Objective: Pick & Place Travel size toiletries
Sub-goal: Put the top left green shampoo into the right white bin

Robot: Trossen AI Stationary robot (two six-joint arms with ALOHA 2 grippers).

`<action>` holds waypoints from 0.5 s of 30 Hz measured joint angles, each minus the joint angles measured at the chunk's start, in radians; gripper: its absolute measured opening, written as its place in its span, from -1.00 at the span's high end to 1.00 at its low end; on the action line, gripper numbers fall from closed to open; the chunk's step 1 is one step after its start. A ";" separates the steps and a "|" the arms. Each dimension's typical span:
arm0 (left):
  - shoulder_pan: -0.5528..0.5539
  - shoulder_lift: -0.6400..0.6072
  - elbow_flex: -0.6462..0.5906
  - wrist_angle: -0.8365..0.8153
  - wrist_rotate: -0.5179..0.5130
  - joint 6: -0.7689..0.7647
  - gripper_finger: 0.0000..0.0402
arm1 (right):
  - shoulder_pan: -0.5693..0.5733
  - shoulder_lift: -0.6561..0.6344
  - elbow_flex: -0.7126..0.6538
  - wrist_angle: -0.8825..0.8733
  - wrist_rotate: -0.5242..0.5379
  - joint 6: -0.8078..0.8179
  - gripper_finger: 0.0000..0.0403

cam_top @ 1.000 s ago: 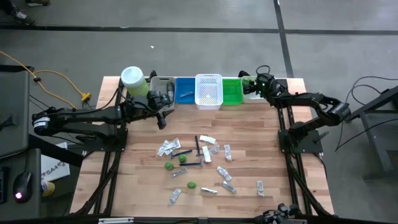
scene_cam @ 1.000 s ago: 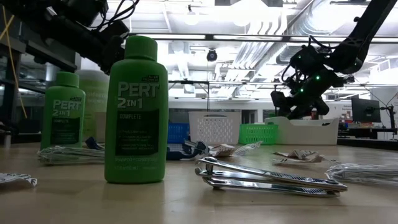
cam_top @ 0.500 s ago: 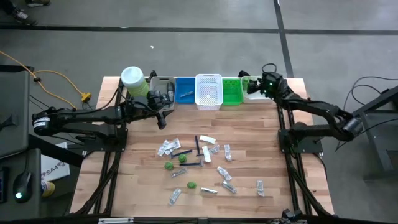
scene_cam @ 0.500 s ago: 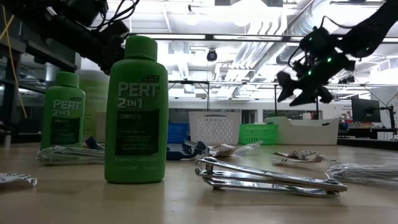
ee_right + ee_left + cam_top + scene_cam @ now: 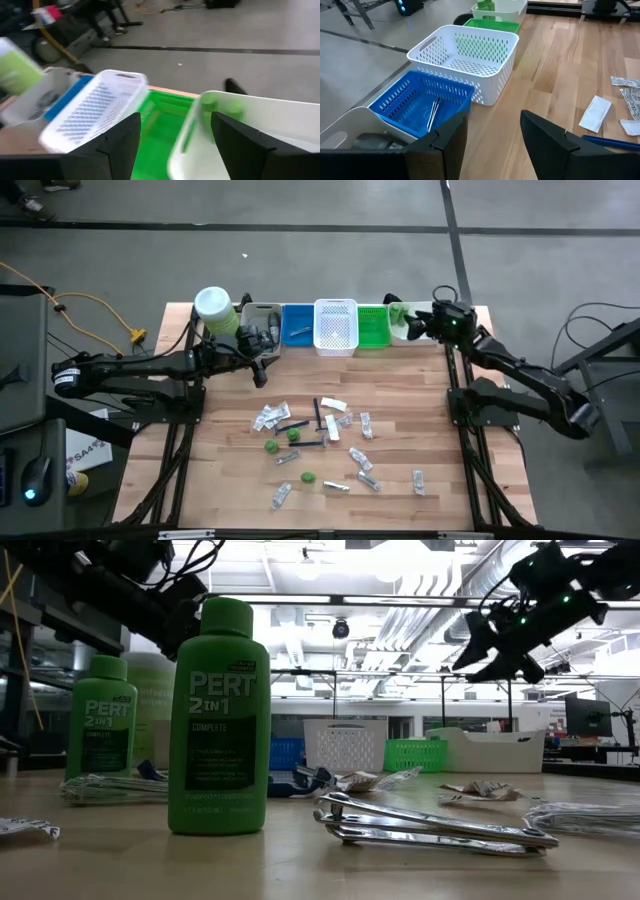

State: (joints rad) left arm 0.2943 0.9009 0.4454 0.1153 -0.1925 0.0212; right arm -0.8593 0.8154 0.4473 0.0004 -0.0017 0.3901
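Read "PERT 2 IN 1" and "COMPLETE" in white on the nearest green bottle (image 5: 219, 720) in the low view, and the same "PERT 2 IN 1" on a second green bottle (image 5: 103, 730) behind it. Could not read the smaller print below.

Counted three loose green bottles (image 5: 293, 435) near the middle of the worktop (image 5: 220, 470), standing among clear sachets (image 5: 266, 417) and thin dark sticks (image 5: 318, 413). Made out three sticks. Could not count the sachets exactly. Saw a metal clipper (image 5: 430, 825) lying flat near the front edge.

Counted five bins in a row along the far edge: grey bin (image 5: 262, 315), blue bin (image 5: 297, 325), white basket (image 5: 336, 327), green bin (image 5: 373, 327), pale bin (image 5: 405, 328). Spotted two more green bottles (image 5: 220, 107) inside the pale bin and a thin metal piece (image 5: 434, 112) in the blue bin.

Found the left tool (image 5: 492, 135) just in front of the grey and blue bins, fingers moderately apart, holding nothing. Found the right tool (image 5: 172, 140) raised by the pale bin near the far right corner, fingers wide, holding nothing.
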 joint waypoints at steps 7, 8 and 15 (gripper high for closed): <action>0.000 -0.017 0.000 -0.072 0.001 -0.025 0.10 | 0.180 -0.062 0.000 -0.023 0.047 -0.016 -0.17; 0.000 -0.025 0.000 -0.084 0.001 -0.031 0.10 | 0.214 -0.063 0.000 -0.025 0.070 -0.024 -0.17; 0.000 -0.134 0.000 -0.228 0.002 -0.097 0.10 | 0.451 -0.063 0.000 -0.027 0.220 -0.047 -0.17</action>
State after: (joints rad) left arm 0.2943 0.7665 0.4450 -0.1127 -0.1902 -0.0755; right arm -0.4084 0.7528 0.4473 -0.0269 0.2181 0.3428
